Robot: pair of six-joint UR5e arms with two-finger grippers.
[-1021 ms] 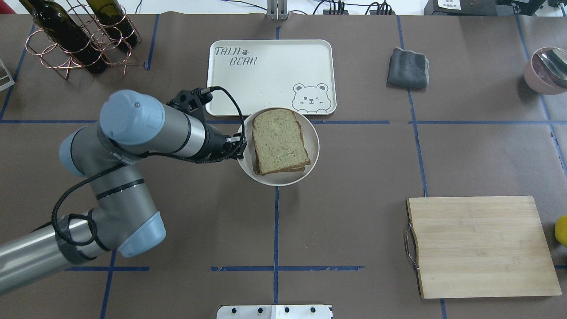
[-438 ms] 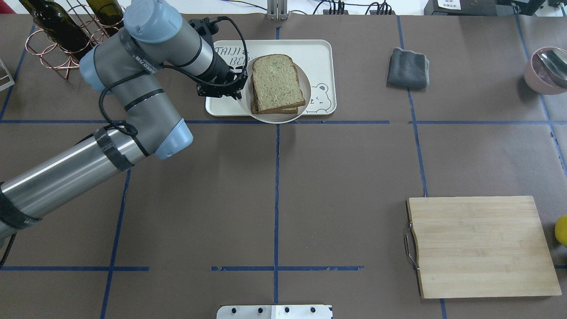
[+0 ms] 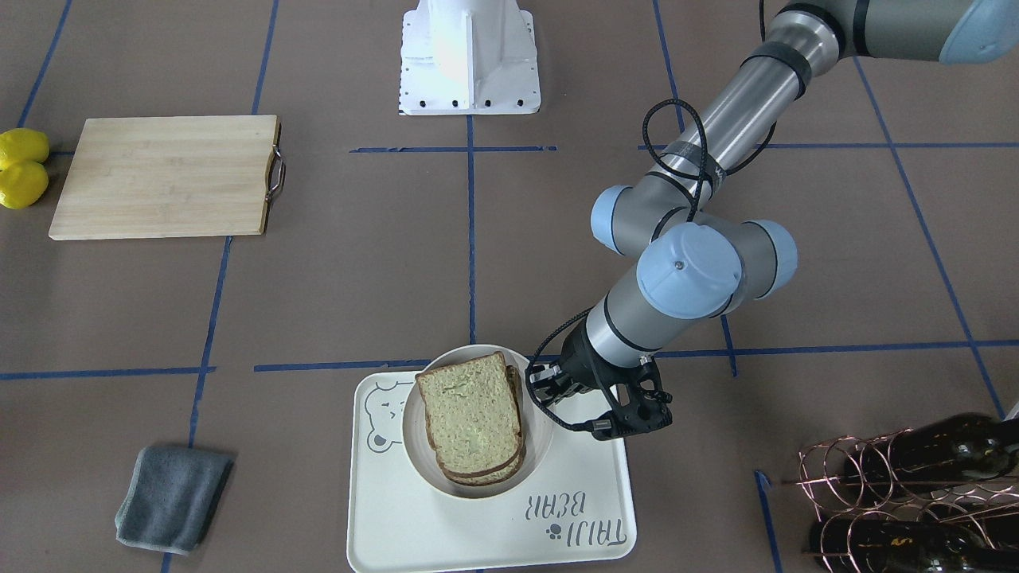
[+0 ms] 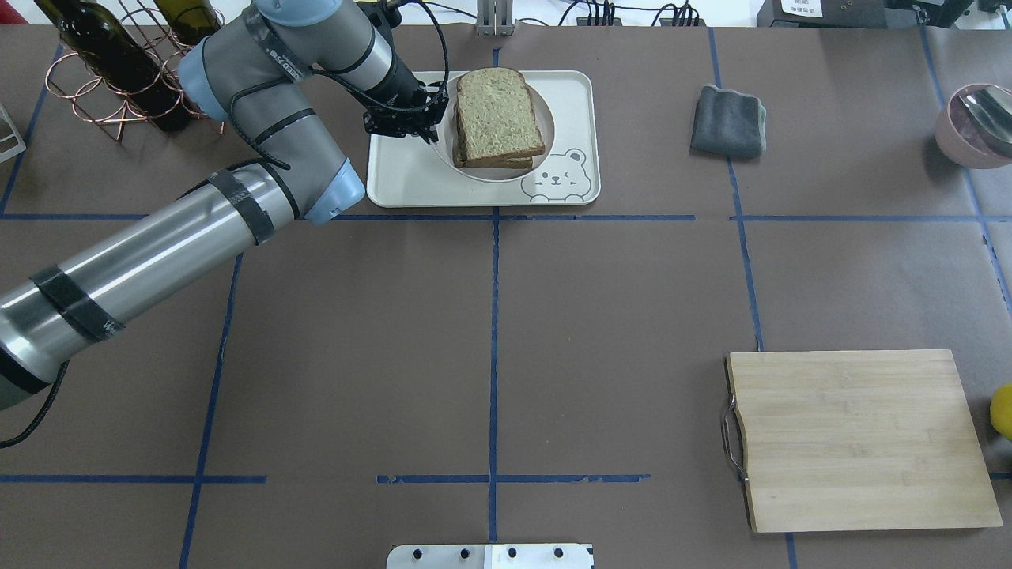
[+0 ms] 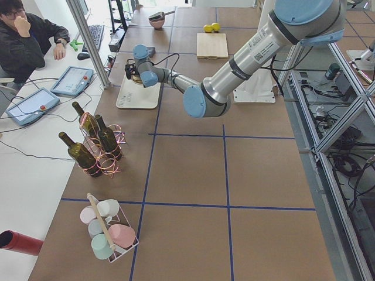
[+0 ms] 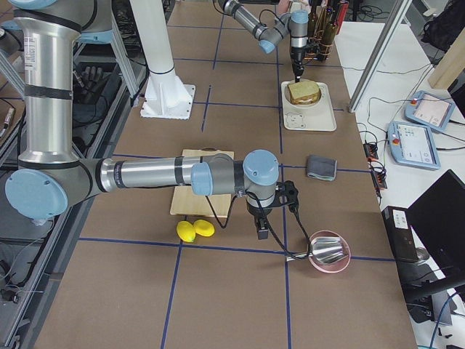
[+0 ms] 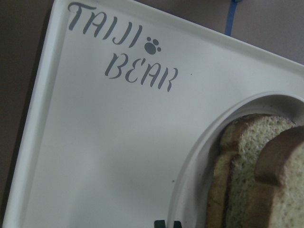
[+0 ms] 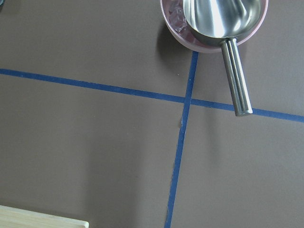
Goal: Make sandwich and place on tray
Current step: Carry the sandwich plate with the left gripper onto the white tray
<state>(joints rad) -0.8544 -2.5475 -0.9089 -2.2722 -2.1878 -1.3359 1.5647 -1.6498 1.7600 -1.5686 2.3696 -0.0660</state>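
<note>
Overhead exterior view: at the lower right lies a wooden cutting board (image 4: 862, 438). Farther up, in the upper middle of the frame, the left gripper (image 4: 433, 118) has its fingers drawn narrow, pinching the left rim of a round white dish (image 4: 494, 174). The sandwich (image 4: 498, 114) sits stacked in that dish. The dish is over the tray (image 4: 407, 178), toward its far edge. Whether the dish rests on the tray cannot be told. The right gripper (image 6: 260, 231) shows only in the exterior right view, near a pink bowl (image 6: 341, 263), and the state of its fingers cannot be told.
</note>
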